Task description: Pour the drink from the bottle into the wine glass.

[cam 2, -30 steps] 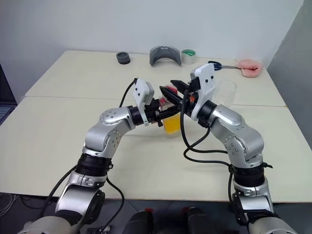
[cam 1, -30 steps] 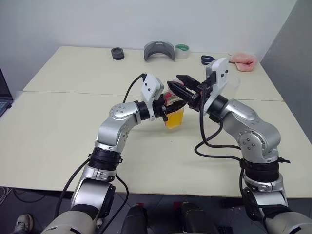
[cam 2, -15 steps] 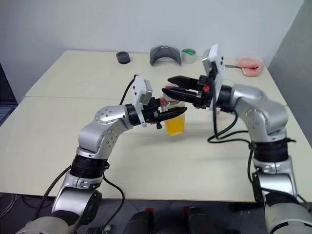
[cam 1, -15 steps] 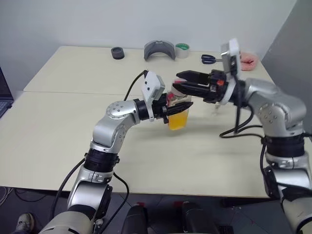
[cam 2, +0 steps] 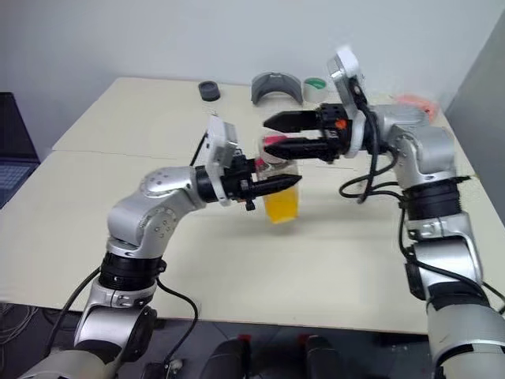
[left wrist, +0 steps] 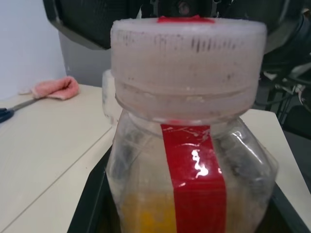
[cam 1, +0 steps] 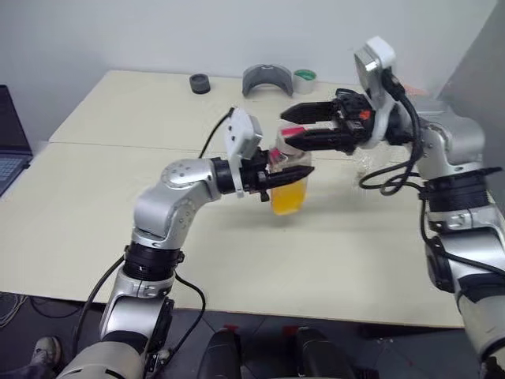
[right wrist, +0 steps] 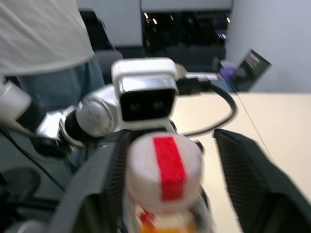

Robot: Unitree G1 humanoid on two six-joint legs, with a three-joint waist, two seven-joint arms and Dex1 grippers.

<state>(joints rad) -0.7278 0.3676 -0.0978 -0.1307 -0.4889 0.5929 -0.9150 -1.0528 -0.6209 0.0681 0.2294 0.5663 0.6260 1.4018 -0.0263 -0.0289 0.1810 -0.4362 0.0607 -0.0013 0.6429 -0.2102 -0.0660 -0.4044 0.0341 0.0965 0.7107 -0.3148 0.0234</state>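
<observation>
Item: the bottle [cam 1: 286, 183], squarish clear plastic, red stripe label, cap [right wrist: 164, 165] on. It stood lifted above the table [cam 1: 95, 205], clamped around its body in my left gripper [cam 1: 286, 175], whose fingers were closed tight on it.

Item: the drink [cam 2: 282, 204], orange-yellow, filling the lower part of the bottle, level.

Item: my right gripper [cam 2: 286, 135], reaching in level from the other side, jaws spread wide to either side of the cap, gripping nothing.

Item: the wine glass [cam 1: 364, 162], faint behind my right arm; detail not legible.

Step in hand, as I judged it: uncapping. To do it well I needed the right fingers [right wrist: 250, 170] centred evenly about the cap before closing, the left holding the bottle upright and steady against the twist, and no squeezing hard enough to buckle the plastic and spill.
</observation>
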